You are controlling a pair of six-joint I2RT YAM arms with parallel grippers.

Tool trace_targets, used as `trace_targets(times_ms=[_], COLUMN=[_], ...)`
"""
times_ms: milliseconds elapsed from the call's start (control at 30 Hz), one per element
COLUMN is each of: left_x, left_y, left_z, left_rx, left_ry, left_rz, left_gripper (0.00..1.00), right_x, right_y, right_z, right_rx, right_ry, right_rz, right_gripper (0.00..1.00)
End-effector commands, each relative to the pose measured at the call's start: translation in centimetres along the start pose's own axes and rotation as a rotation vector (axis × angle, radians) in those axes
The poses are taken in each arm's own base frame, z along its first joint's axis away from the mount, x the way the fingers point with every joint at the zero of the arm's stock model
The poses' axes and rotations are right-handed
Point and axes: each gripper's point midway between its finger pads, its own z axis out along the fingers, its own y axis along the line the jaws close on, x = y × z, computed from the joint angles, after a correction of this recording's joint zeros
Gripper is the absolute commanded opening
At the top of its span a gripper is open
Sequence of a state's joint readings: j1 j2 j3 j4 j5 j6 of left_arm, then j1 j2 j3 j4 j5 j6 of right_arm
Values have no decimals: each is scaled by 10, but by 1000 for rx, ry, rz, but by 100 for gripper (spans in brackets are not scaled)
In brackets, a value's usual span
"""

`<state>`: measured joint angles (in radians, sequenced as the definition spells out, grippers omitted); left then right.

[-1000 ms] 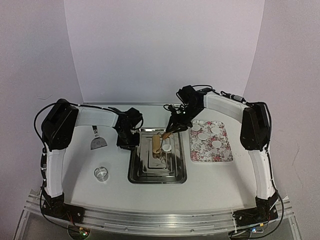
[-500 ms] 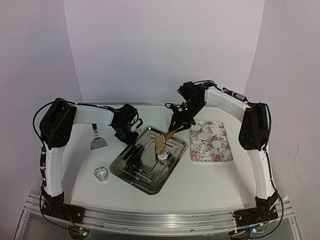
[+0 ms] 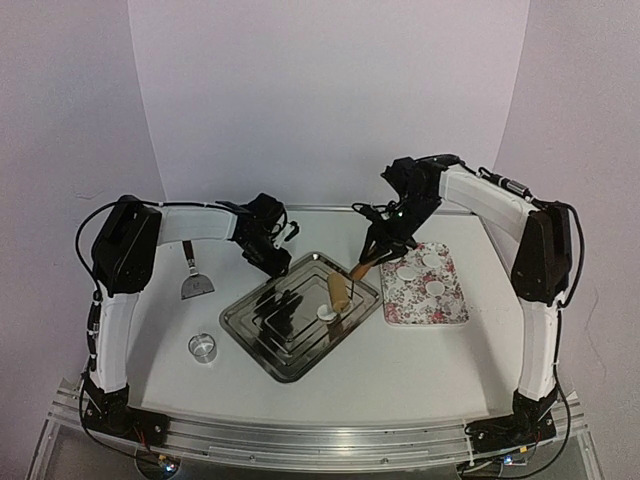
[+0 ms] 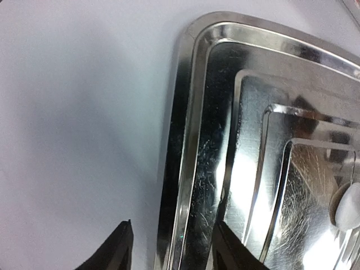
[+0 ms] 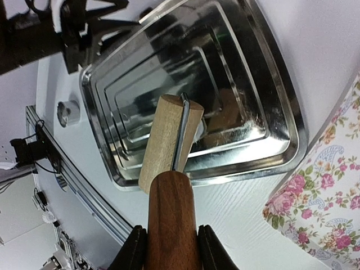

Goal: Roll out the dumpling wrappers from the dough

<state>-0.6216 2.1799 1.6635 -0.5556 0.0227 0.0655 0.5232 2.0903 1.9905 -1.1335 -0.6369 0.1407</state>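
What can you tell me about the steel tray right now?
The steel tray is a shiny rectangular pan with rounded corners, its floor stamped in stepped rectangles and finely scratched. It lies flat on the white table, turned diagonally. A wooden roller, gripped by the right pincer, sits over its floor with a small white dumpling wrapper at the roller's near end. The left pincer straddles the rim on the tray's far left side, jaws apart, not pinching it.

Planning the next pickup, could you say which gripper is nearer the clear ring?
Left. Left gripper: beyond the clear ring, at the steel tray's edge. Right gripper: across the tray.
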Motion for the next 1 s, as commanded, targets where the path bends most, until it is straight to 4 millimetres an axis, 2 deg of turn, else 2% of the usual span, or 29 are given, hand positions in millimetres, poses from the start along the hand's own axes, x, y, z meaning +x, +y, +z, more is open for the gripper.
trace_targets(times_ms=[0, 67, 233, 267, 333, 467, 600, 767, 967], left_x=[-27, -19, 35, 50, 65, 105, 126, 144, 154], left_y=[2, 6, 10, 9, 9, 9, 5, 10, 15], left_z=[-35, -46, -69, -72, -84, -85, -83, -81, -77], left_rx=[-6, -28, -13, -11, -11, -20, -24, -60, -102], left_ry=[-84, -63, 84, 106, 108, 172, 215, 251, 285], left_rz=[-247, -374, -692, -734, -817, -895, -900, -900, -881], left_gripper=[56, 61, 64, 65, 69, 71, 72, 72, 65], right_x=[17, 16, 3, 1, -3, -6, -10, -15, -18], right_y=[12, 11, 20, 22, 23, 16, 13, 15, 6], right_z=[-10, -7, -3, -2, 1, 11, 19, 29, 41], right_rx=[-29, -32, -54, -56, -57, -41, -30, -42, -1], right_ry=[24, 29, 13, 11, 12, 29, 37, 45, 55], right_rz=[-80, -89, -112, -116, -118, -116, -135, -150, -148], right_gripper=[0, 0, 0, 0, 0, 0, 0, 0, 0])
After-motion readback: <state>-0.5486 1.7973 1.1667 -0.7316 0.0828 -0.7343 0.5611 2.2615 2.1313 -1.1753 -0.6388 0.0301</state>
